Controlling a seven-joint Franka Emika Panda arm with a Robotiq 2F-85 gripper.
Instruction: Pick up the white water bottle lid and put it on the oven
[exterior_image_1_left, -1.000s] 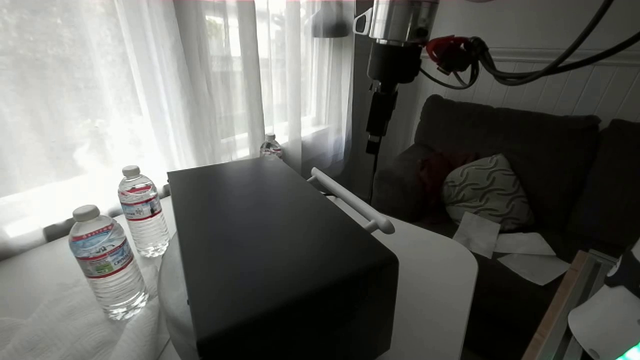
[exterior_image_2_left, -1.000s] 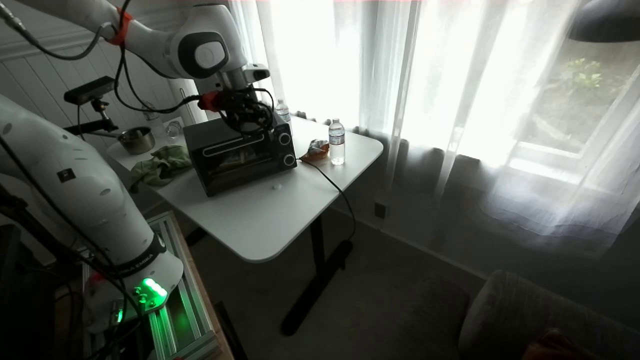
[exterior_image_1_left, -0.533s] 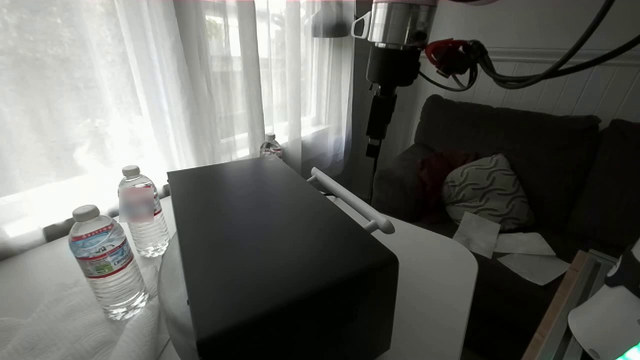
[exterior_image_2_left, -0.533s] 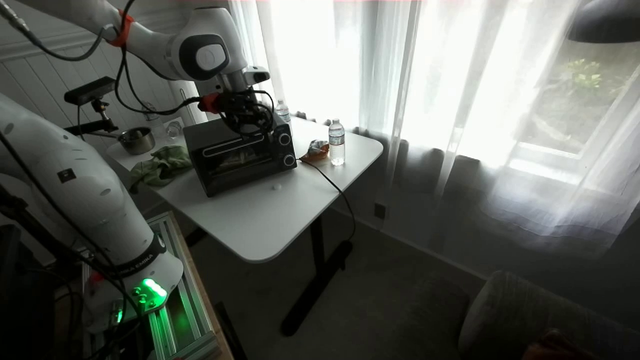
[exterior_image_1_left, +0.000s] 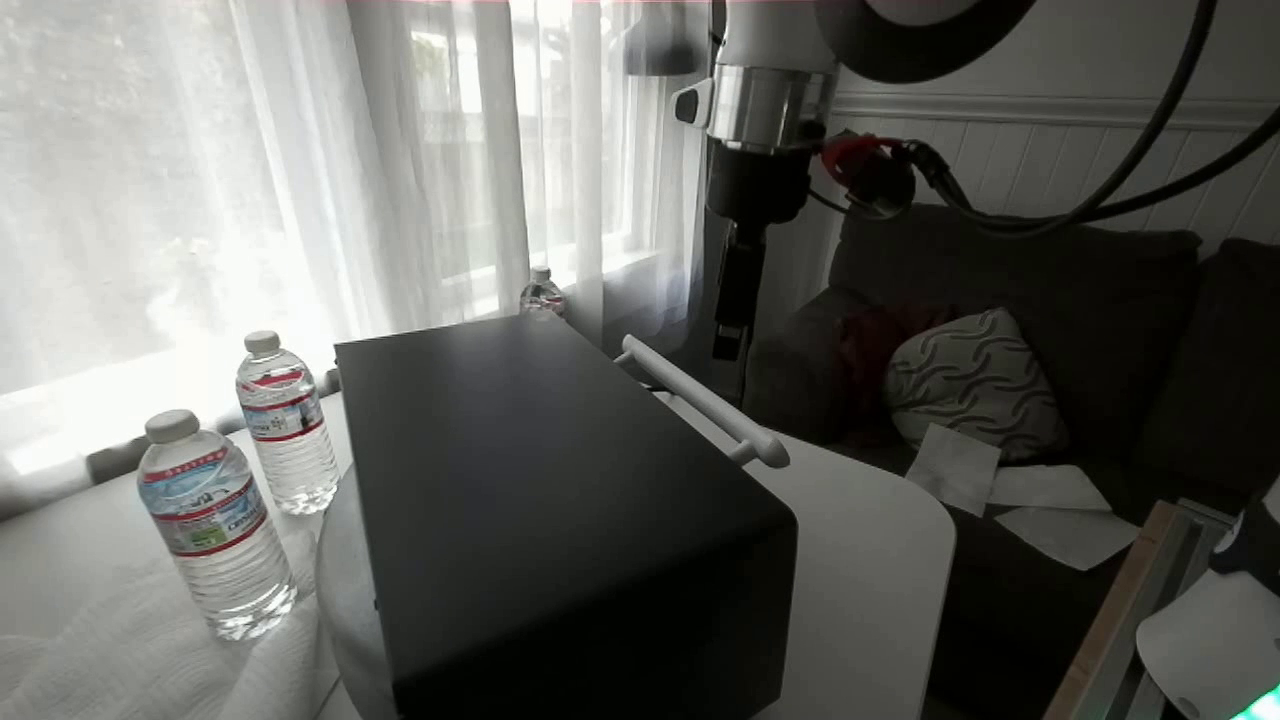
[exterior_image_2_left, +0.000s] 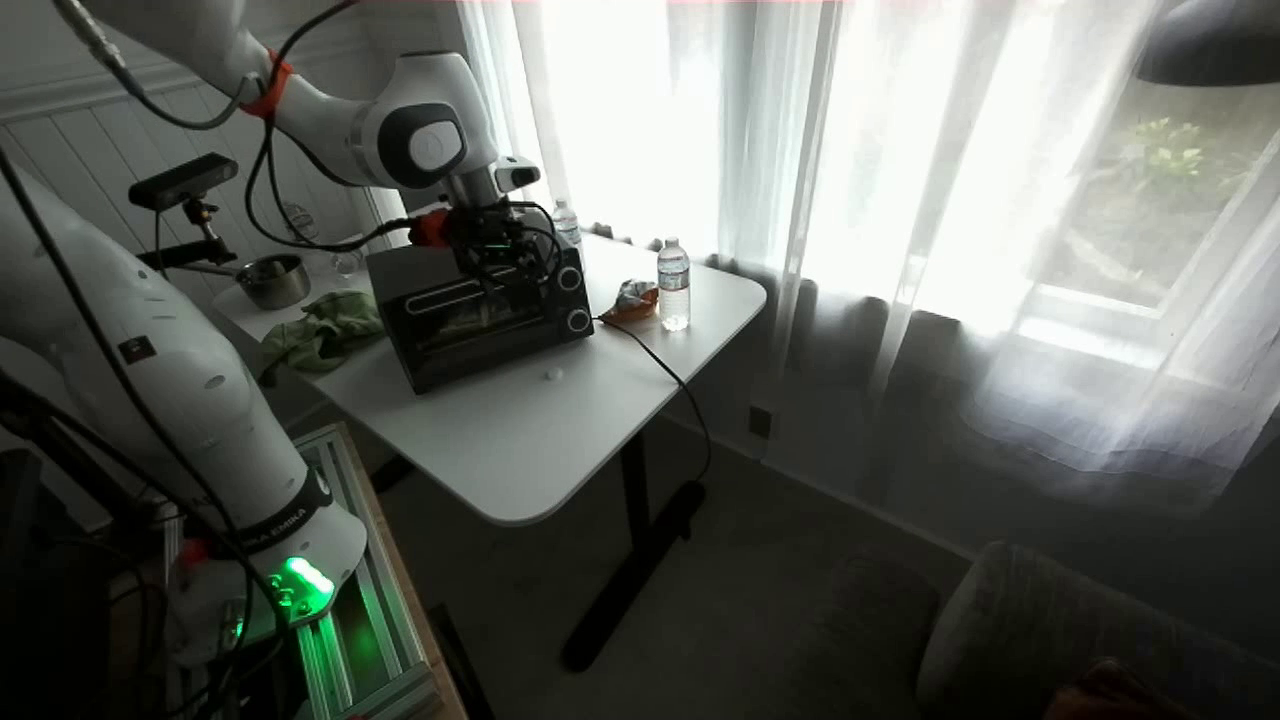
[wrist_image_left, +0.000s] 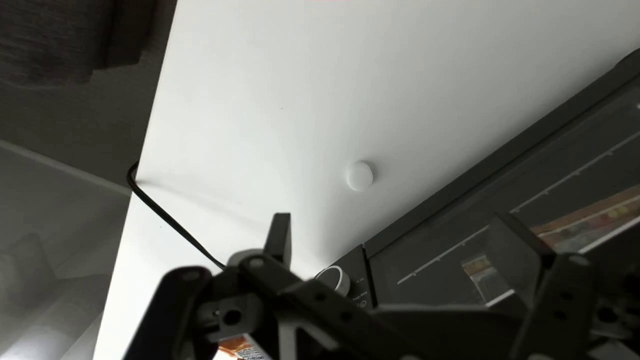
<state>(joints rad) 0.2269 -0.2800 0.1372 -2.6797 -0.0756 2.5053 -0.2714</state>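
The small round white lid (wrist_image_left: 360, 176) lies on the white table just in front of the oven in the wrist view. It also shows in an exterior view (exterior_image_2_left: 554, 375). The black toaster oven (exterior_image_2_left: 470, 330) stands on the table, with its bare flat top (exterior_image_1_left: 560, 450) in an exterior view. My gripper (wrist_image_left: 400, 240) is open and empty, with its fingers spread wide in the wrist view. It hangs in the air on the oven's handle side (exterior_image_1_left: 728, 345), above the table and apart from the lid. The lid is hidden behind the oven in that exterior view.
A water bottle (exterior_image_2_left: 675, 285) and snack bag (exterior_image_2_left: 633, 298) stand beside the oven. Two bottles (exterior_image_1_left: 215, 525) (exterior_image_1_left: 288, 425) stand behind it. A green cloth (exterior_image_2_left: 325, 330) and metal pot (exterior_image_2_left: 274, 282) lie at its other side. A cord (exterior_image_2_left: 660, 358) crosses the table edge.
The arm and gripper have moved down, and slightly left in the exterior view with the oven's top, most of it in the last half second. The lid and oven have not moved.
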